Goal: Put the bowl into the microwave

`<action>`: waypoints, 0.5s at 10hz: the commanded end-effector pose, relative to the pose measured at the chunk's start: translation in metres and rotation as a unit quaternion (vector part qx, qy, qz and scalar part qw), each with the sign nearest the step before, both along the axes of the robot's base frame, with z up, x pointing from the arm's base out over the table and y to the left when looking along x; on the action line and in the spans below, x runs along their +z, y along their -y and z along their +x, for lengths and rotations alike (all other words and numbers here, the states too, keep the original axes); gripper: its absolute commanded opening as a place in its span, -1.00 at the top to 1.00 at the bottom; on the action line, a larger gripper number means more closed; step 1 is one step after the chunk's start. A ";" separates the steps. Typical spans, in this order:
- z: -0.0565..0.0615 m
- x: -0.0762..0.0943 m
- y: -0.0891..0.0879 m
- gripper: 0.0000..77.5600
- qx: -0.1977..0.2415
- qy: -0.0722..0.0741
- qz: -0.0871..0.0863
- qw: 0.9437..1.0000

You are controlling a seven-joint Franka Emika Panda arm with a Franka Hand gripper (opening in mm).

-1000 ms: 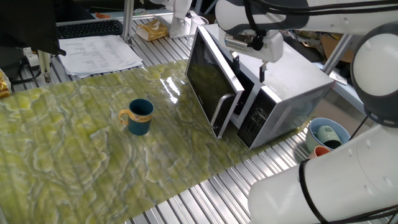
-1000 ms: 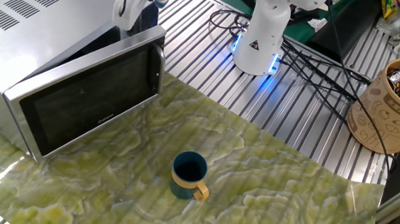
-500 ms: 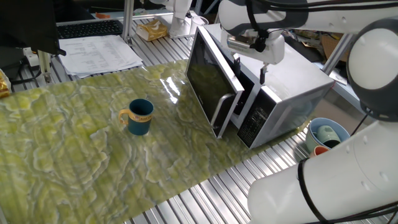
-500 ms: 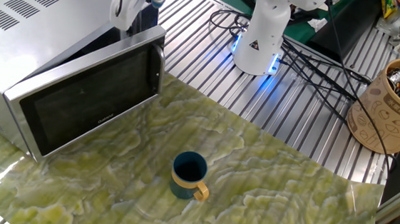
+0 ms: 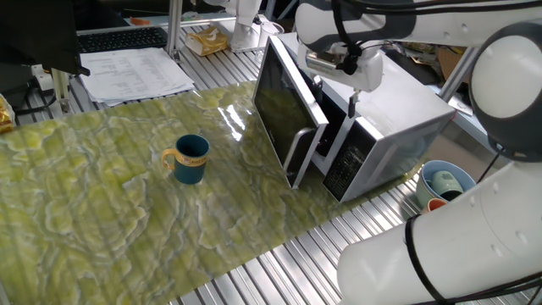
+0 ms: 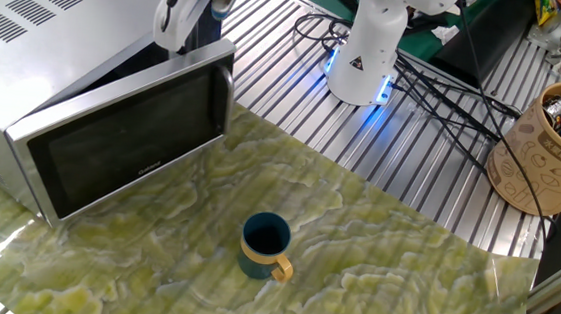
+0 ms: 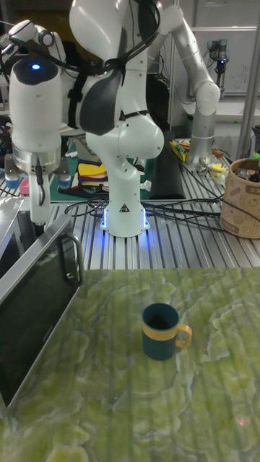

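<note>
While microwave [image 5: 373,127] door stood ajar | hand [image 6: 183,24] behind it, gripper open | mug [image 5: 190,158] untouched on counter [image 5: 102,220]

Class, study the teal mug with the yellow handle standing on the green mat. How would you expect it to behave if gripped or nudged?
The mug looks rigid, so it probably would not flex when squeezed. It stands upright on a flat base, so a low push would likely slide it; a high one might tip it. The side handle could make it swing if gripped off-centre.
</note>
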State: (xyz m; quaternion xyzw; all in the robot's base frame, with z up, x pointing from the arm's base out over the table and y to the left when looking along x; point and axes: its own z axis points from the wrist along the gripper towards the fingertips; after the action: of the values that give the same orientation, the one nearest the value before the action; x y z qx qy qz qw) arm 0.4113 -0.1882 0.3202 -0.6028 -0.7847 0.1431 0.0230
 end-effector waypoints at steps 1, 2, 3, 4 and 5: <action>0.001 0.001 -0.004 -0.99 -0.016 0.027 0.039 0.999; 0.001 0.001 -0.005 -0.99 -0.019 0.032 0.047 0.998; 0.003 0.000 -0.013 -0.99 -0.021 0.037 0.051 0.998; 0.006 -0.004 -0.021 -0.99 -0.025 0.042 0.050 0.998; 0.008 -0.009 -0.029 -0.99 -0.030 0.047 0.052 0.997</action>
State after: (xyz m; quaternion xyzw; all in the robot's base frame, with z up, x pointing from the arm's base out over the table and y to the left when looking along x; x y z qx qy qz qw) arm 0.4149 -0.1696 0.3166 -0.6228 -0.7776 0.0816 0.0272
